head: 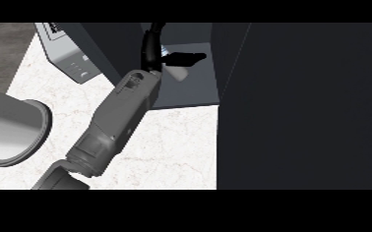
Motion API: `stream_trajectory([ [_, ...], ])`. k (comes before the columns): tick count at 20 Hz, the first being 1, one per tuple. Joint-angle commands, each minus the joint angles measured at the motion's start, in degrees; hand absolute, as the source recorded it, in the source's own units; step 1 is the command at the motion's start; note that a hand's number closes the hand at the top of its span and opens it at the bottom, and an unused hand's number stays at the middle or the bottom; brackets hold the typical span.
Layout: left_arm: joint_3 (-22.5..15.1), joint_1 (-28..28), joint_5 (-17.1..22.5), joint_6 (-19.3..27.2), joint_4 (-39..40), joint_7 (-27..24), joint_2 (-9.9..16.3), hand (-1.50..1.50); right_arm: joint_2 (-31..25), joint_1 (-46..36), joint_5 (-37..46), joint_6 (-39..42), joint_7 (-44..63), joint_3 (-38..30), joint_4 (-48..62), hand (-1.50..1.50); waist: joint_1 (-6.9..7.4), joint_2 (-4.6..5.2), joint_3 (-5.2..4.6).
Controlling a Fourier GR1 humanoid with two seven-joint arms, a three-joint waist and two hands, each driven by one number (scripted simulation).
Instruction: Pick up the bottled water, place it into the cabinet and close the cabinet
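1. One grey forearm (120, 123) comes in from the lower edge at about 7 o'clock and slants up toward 12 o'clock, ending at a black hand (156, 49) inside the open cabinet. Which arm it is cannot be told for sure from this view; it enters on the left side, so it reads as the left.
2. The black hand is raised inside the dark grey open-fronted cabinet (196, 91), with its fingers running up toward 12 o'clock and its thumb (185, 57) stretched out toward 3 o'clock.
3. The pale, translucent bottled water (176, 72) sits just below the thumb, at about 5 o'clock from the hand, over the cabinet's grey floor. Only a small whitish part of it shows.
4. The thumb lies across the top of the bottle and the fingers run up away from it, so the hand does not look clamped on the bottle.
5. A large dark cabinet door (298, 108) fills the picture from 1 o'clock to 5 o'clock, standing open beside the cabinet's interior.
6. The white marbled counter top (174, 147) spreads across the lower left, under the forearm.
7. A grey boxy appliance with small buttons (69, 54) stands at about 10 o'clock, well apart from the bottle.
8. A round grey metal basin rim (29, 132) shows at 9 o'clock, cut by the left edge.
9. No other hand is in view.
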Motion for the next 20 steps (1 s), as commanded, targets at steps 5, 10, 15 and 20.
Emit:
stream_trajectory([
  [5, 1.48, -2.42, 4.93, -5.73, 2.06, -10.43, -0.76, -1.50, 0.66, -0.34, -1.95, -3.17, 3.15, 0.04, -6.95, -1.50, 0.39, -0.40, 0.04],
  [10, 1.02, -3.62, 8.32, -7.20, 3.03, -11.47, -0.77, -1.50, -0.77, 0.37, -4.66, -5.28, 5.84, -1.94, -10.64, -1.50, 0.52, -0.59, 0.01],
  [15, -4.31, 1.60, 13.13, -5.54, -1.63, -13.65, -0.78, -1.50, 0.46, 1.23, -2.74, -2.50, 4.88, -1.74, -8.38, -1.50, 1.33, -1.24, 0.10],
  [20, -11.35, 8.86, 18.17, -7.96, -10.55, -12.06, -0.78, -1.50, -0.62, -2.06, -4.86, -8.60, 8.66, -2.31, -10.61, -1.50, 3.05, -1.46, 0.04],
])
